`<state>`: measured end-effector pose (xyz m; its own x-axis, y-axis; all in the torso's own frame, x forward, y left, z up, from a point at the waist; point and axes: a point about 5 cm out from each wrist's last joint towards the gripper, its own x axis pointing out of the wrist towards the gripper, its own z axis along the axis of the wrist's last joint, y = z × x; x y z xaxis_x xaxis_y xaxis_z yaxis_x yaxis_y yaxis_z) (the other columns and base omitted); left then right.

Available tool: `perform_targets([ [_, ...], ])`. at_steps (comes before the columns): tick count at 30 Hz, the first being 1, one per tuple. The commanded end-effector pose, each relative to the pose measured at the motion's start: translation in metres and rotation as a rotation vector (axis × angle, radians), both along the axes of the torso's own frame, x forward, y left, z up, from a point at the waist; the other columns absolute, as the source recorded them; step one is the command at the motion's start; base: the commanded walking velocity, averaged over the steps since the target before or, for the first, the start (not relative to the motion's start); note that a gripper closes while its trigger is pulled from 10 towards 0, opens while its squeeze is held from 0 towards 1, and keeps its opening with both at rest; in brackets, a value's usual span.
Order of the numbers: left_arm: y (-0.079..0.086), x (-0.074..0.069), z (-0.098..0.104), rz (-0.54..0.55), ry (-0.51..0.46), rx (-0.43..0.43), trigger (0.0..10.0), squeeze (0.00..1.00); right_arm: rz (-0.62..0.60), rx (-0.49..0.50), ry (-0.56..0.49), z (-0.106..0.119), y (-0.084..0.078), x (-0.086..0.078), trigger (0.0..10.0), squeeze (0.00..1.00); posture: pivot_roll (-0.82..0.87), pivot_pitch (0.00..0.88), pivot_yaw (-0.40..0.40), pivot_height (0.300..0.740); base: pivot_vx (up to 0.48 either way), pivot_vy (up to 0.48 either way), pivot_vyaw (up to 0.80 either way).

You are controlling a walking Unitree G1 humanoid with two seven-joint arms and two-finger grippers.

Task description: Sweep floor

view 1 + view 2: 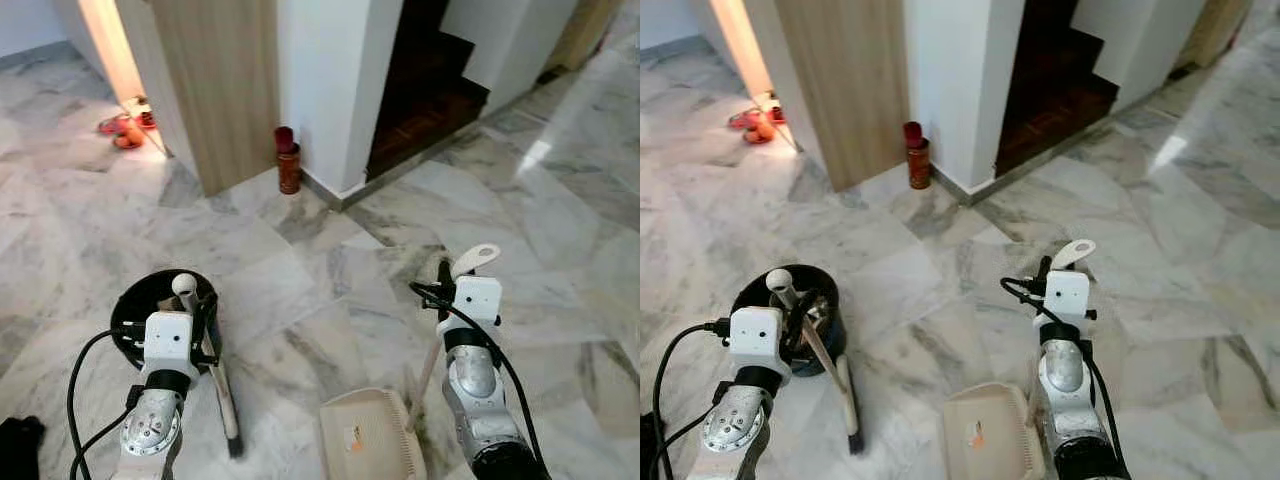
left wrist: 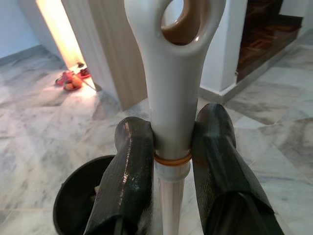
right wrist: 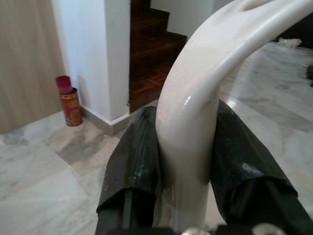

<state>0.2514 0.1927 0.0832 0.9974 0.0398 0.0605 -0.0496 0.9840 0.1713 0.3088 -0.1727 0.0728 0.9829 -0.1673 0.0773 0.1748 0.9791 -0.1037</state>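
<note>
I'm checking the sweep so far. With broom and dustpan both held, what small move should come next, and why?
Probably draw the broom in the left gripper toward the dustpan, which the right gripper holds with its pan on the floor beside the brush head.

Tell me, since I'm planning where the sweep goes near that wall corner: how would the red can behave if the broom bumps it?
The red can stands upright, tall and narrow, beside the white wall corner, so a bump would probably tip it. Its round shape suggests it might then roll across the smooth marble floor. A separate darker red piece sits on top and may fall off.
</note>
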Motion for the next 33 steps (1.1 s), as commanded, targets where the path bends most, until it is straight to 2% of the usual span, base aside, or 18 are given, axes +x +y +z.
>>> perform_targets([
  [1,-0.0006,0.0009,0.0071,0.003,-0.036,0.003,10.0,0.0,0.005,0.001,-0.036,0.0088,0.0005,0.0033,10.0,0.0,0.14,0.142,-0.025,0.74,0.0,0.0,-0.8],
  [8,-0.0001,0.0027,0.0076,-0.008,-0.03,0.015,10.0,0.0,0.004,-0.003,-0.034,0.0088,0.0007,0.0033,10.0,0.0,0.13,0.138,-0.018,0.74,0.0,0.0,-0.8],
  [14,-0.0014,0.0049,0.0083,-0.026,-0.032,0.026,10.0,0.0,-0.006,-0.005,-0.036,0.0083,-0.0012,0.0023,10.0,0.0,0.13,0.129,-0.011,0.74,0.0,-0.415,-0.8],
  [22,0.0038,0.0032,0.0076,-0.012,-0.029,0.024,10.0,0.0,-0.004,-0.005,-0.037,0.0084,-0.0014,0.0019,10.0,0.0,0.13,0.11,-0.018,0.74,0.0,0.0,-0.8],
  [33,-0.002,0.0059,0.0056,-0.015,-0.035,0.009,10.0,0.0,0.015,-0.012,-0.048,0.0114,0.001,0.0039,10.0,0.0,0.12,0.083,-0.029,0.74,0.0,0.0,-0.8],
])
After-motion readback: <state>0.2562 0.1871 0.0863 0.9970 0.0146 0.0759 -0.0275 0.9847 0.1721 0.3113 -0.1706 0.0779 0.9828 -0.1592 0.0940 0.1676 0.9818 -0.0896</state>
